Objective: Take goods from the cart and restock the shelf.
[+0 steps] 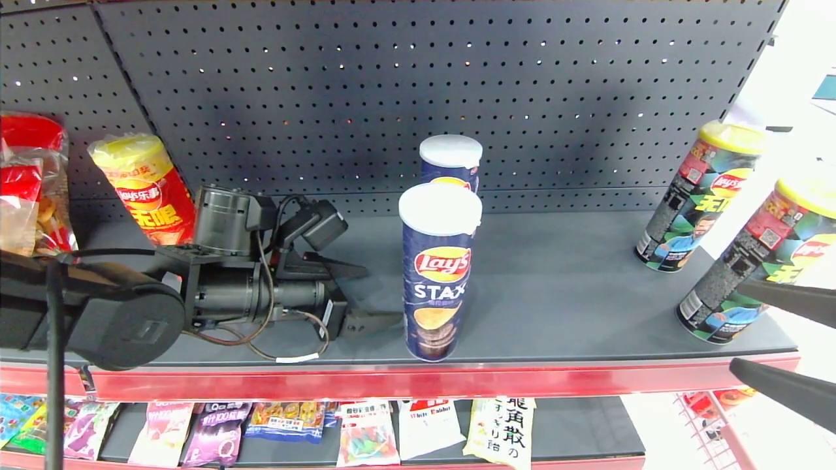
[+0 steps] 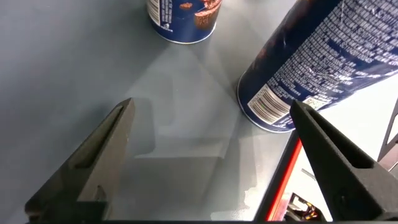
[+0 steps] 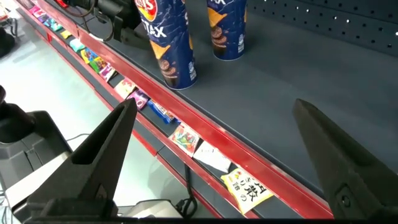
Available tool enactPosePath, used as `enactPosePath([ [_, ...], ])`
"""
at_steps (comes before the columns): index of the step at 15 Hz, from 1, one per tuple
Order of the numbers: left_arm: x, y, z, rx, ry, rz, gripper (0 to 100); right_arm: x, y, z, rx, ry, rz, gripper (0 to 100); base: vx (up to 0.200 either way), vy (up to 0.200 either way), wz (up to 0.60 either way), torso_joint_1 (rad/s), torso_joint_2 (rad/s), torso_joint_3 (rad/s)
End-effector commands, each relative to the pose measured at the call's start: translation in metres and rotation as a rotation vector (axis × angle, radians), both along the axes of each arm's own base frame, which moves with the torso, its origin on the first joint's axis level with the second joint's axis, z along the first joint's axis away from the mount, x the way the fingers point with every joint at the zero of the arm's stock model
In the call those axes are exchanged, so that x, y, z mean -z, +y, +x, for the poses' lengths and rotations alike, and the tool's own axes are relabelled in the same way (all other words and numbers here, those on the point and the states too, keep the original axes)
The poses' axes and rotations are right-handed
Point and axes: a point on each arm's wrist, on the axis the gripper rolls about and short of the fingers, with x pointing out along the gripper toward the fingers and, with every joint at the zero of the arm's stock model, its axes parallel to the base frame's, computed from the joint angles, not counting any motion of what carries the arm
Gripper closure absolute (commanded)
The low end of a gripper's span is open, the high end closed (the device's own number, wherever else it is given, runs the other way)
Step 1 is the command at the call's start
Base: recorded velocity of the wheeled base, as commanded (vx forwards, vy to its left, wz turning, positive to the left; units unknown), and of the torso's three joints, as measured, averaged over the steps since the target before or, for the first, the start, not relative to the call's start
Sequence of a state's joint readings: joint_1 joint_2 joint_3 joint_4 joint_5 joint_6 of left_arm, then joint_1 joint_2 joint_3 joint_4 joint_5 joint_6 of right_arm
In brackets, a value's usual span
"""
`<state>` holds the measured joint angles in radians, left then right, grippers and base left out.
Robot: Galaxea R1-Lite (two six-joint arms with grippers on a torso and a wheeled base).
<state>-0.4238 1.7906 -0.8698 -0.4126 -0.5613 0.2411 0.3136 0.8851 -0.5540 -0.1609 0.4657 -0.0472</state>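
Note:
Two blue chip cans with white lids stand upright mid-shelf, the front can (image 1: 437,274) near the red edge and the back can (image 1: 450,163) close behind it. My left gripper (image 1: 358,295) lies low over the shelf just left of the front can, open and empty. In the left wrist view the left gripper (image 2: 212,106) has the front can (image 2: 311,56) just beyond one fingertip and the back can (image 2: 183,18) farther off. My right gripper (image 1: 735,325) hangs open and empty at the shelf's right front. The right gripper (image 3: 216,106) faces both the front can (image 3: 171,43) and the back can (image 3: 227,28) from off the shelf.
A red can (image 1: 147,189) leans at the back left beside snack bags (image 1: 26,183). Two dark yellow-lidded cans (image 1: 702,196) (image 1: 757,261) stand at the right end. The grey shelf (image 1: 562,294) has bare room between the blue cans and those. Packets (image 1: 366,431) line the lower shelf.

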Motion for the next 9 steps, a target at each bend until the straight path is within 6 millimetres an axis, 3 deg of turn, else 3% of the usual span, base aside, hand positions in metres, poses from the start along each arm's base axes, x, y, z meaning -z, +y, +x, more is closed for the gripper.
enactPosePath([
  [1,0.001,-0.001,0.000,0.004,0.003,0.001,0,0.000,0.000,0.001,-0.001,0.003,-0.001,0,0.000,0.000,0.00,0.000,0.00,0.000],
  [6,-0.001,-0.001,0.001,-0.005,-0.003,0.000,0,0.002,0.000,-0.001,-0.001,0.004,-0.002,0,0.000,0.000,0.00,0.000,0.00,0.000],
  [9,-0.012,0.023,-0.019,-0.055,-0.021,-0.008,0,0.015,-0.001,-0.006,-0.008,0.034,-0.014,0,0.000,0.000,0.00,0.000,0.00,0.000],
])
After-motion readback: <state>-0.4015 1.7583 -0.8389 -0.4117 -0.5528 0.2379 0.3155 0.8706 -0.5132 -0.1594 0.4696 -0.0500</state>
